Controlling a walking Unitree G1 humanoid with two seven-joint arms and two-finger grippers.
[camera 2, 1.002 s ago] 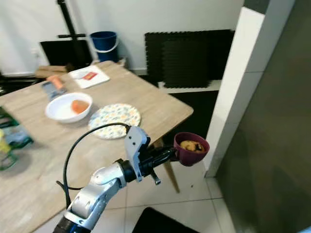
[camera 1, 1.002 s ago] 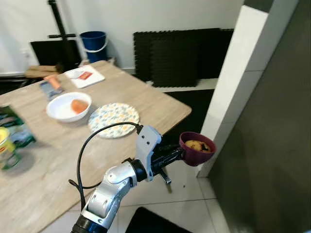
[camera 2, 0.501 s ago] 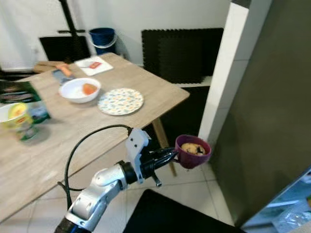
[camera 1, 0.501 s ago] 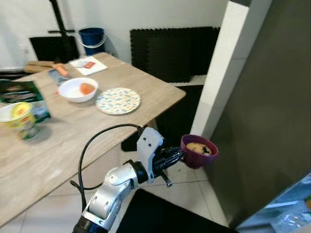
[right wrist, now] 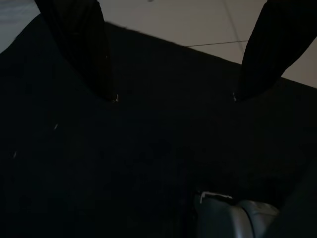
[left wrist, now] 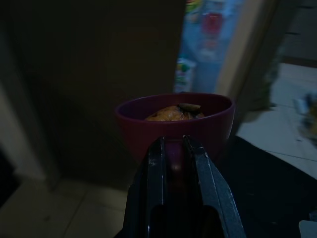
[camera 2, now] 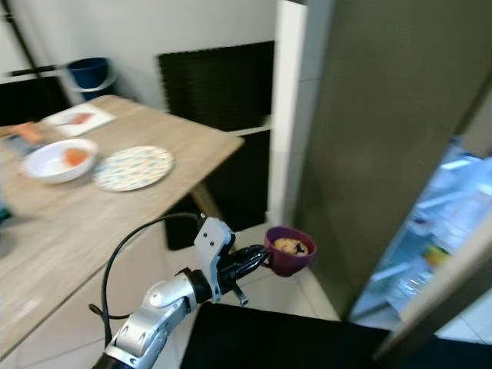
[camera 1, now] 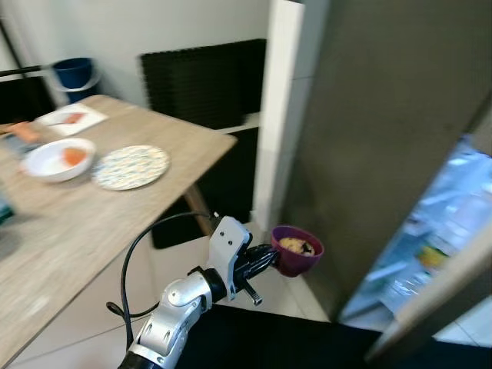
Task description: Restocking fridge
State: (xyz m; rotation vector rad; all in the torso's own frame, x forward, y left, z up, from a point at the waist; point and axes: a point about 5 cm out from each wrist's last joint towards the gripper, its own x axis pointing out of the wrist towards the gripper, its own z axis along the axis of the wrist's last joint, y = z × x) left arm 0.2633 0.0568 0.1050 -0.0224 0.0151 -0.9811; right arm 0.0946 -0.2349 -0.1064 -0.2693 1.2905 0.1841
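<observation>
Left gripper (camera 1: 270, 257) pinched tight on the handle of a maroon cup (camera 1: 297, 250) of food, open fridge (camera 1: 430, 231) at 3 o'clock, right gripper (right wrist: 173, 96) spread wide, empty, over a dark mat (right wrist: 124, 163).

White wall (camera 1: 154, 23), pale tiled floor (camera 1: 84, 338), light wooden table (camera 1: 77, 223) at the left, blue bucket (camera 1: 74, 73) beyond its far edge, black foam mats (camera 1: 204, 81) against the wall, white pillar (camera 1: 273, 115), black floor mat (camera 1: 292, 346) underfoot.
</observation>
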